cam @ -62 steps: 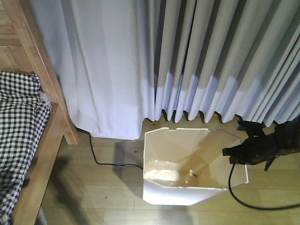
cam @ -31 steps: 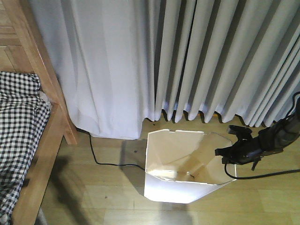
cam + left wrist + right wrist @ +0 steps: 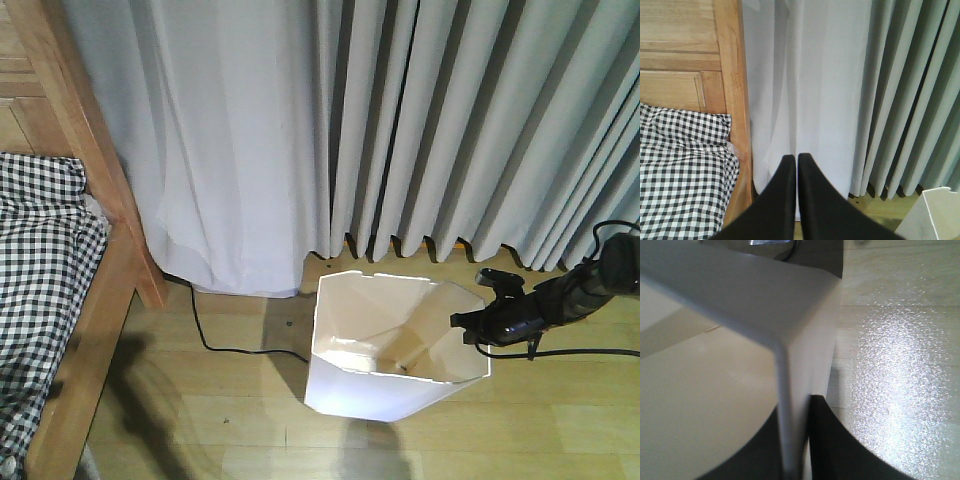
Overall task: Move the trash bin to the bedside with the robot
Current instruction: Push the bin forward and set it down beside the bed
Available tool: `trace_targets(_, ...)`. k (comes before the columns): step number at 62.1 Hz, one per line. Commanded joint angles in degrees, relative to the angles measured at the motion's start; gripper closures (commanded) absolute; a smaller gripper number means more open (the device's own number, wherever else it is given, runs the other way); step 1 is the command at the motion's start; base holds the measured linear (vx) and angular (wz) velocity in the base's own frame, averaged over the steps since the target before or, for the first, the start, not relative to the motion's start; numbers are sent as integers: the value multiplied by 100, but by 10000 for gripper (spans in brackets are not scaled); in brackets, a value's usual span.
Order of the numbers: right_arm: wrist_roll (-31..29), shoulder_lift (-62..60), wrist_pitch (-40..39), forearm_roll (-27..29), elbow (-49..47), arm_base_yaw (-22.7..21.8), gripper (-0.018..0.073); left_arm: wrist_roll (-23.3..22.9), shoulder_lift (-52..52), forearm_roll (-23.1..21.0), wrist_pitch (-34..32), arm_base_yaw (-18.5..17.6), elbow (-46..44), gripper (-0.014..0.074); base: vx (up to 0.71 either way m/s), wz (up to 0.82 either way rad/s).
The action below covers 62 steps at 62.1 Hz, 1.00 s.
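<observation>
Front view: the trash bin hangs tilted just above the wooden floor toward 5 o'clock of the frame, its faceted rim open upward and the cream interior visible. Its 12 o'clock edge sits just beside the hem of the grey curtain. The right gripper meets the bin's rim at the 3 o'clock side, with the black arm reaching away toward the frame's 3 o'clock edge. Right wrist view confirms the hold: the two dark fingers straddle the thin white wall, one inside and one outside, clamped narrowly on it. The bed lies at 9 o'clock of the bin, well apart from it, with bare floor between; its wooden post slants at the frame's left and the checked bedding fills the 8 o'clock corner. A black cable runs along the floor from the white sheer curtain toward the bin's 9 o'clock side. The left gripper is drawn narrow, tips nearly touching, holding nothing, aimed at the curtain beside the bed post.
</observation>
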Motion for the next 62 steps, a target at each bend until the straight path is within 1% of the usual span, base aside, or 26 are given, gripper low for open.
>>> trace_targets(1,413,-369,1081,-189,-383,104,565,-46,-56,-58,-422,-19,165,602,0,0)
trace_targets(7,714,-266,1106,-468,-654,255,565,-46,-56,-58,-422,-19,165,602,0,0)
trace_targets(9,932,-212,1098,-486,-752,327,565,-46,-56,-58,-422,-19,165,602,0,0)
trace_targets(18,1393,-72,1033,-536,-904,420,565,-46,-56,-58,-422,-19,165,602,0,0)
trace_targets(35,1515,39,692,-629,-898,625,561,-46,-56,-58,-422,-19,165,602,0,0)
trace_targets(39,1530,39,544,-805,-898,698,557,-46,-56,-58,-422,-19,165,602,0,0)
trace_targets(43,1681,44,474,-989,-898,722,548,-46,-56,-58,-422,-19,165,602,0,0)
trace_targets(48,1795,58,447,-991,-898,722,540,-46,-56,-58,-422,-19,165,602,0,0)
trace_targets(62,1795,66,409,-996,-898,722,509,-46,-56,-58,-422,-19,165,602,0,0)
